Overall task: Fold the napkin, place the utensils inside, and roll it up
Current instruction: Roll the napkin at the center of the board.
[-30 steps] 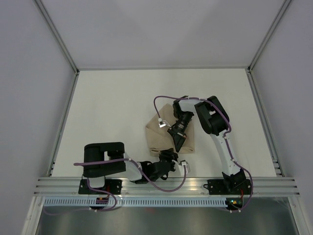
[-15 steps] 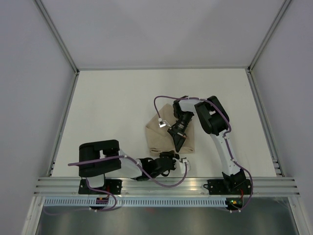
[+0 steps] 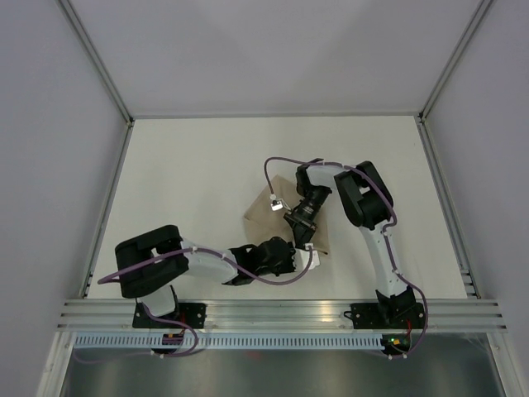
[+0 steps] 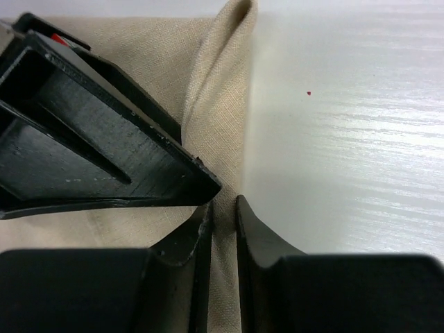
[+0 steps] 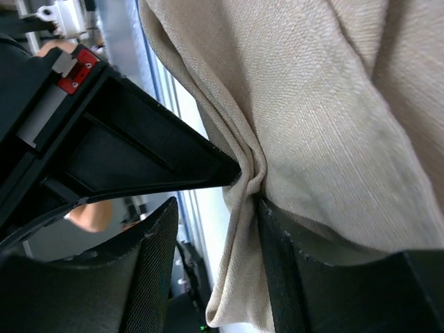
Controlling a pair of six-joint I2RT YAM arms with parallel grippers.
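The beige napkin (image 3: pixel 263 217) lies bunched at the table's middle, largely covered by both arms. In the left wrist view, a raised fold of the napkin (image 4: pixel 222 104) runs down between my left gripper's (image 4: pixel 223 211) jaws, which are shut on it. My left gripper (image 3: pixel 294 251) sits at the cloth's near right edge. My right gripper (image 3: pixel 307 238) slants in right beside it. Its jaws (image 5: pixel 215 239) stand open, and the napkin (image 5: pixel 333 104) hangs gathered against one finger (image 5: pixel 277 250). The utensils are out of view.
The white table (image 3: pixel 190 182) is bordered by grey walls on three sides and an aluminium rail (image 3: pixel 281 310) along the near edge. The two grippers' fingers nearly touch over the cloth. The right finger (image 4: pixel 104 139) fills the left wrist view's upper left.
My left gripper has shut on a fold at the napkin's near edge. My right gripper has opened and released the cloth. The cloth lies much as before.
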